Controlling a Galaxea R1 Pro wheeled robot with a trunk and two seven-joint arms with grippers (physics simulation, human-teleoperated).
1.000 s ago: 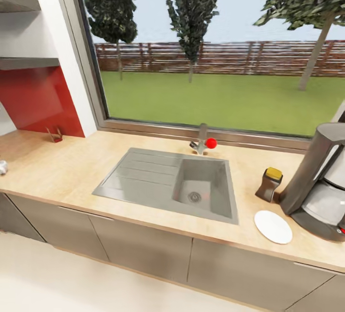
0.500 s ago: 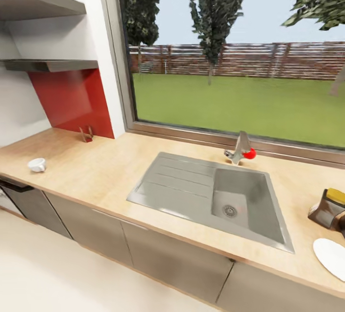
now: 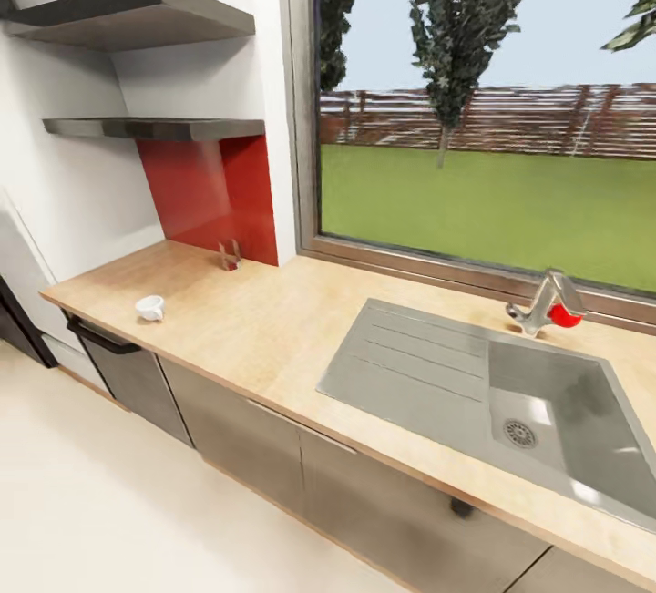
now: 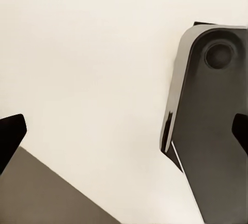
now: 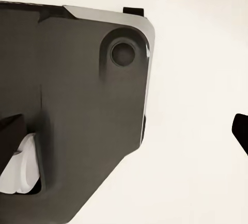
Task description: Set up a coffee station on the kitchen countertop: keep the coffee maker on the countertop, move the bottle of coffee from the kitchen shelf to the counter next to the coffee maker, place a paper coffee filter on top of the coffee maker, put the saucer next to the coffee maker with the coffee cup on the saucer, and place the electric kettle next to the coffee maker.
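Observation:
A small white coffee cup [image 3: 150, 307] stands alone near the left end of the light wood countertop [image 3: 273, 329] in the head view. Above that end, two grey kitchen shelves [image 3: 155, 127] hang on the wall, seen from below, with nothing visible on them. My left gripper [image 4: 124, 136] is open, its dark fingertips [image 4: 10, 136] far apart over pale floor, nothing between them. My right gripper [image 5: 124, 131] is open too, over floor and a dark grey part of my own base [image 5: 77, 105].
An inset steel sink [image 3: 410, 365] with a drainboard fills the counter's right half, a tap with a red knob [image 3: 547, 303] behind it. A small metal holder [image 3: 229, 255] stands by the red wall panel. Grey cabinets and cream floor lie below.
The head camera has swung left. The coffee maker, bottle and saucer slid out at the right edge, while the cup and shelves came further into the picture. Nothing on the counter moved.

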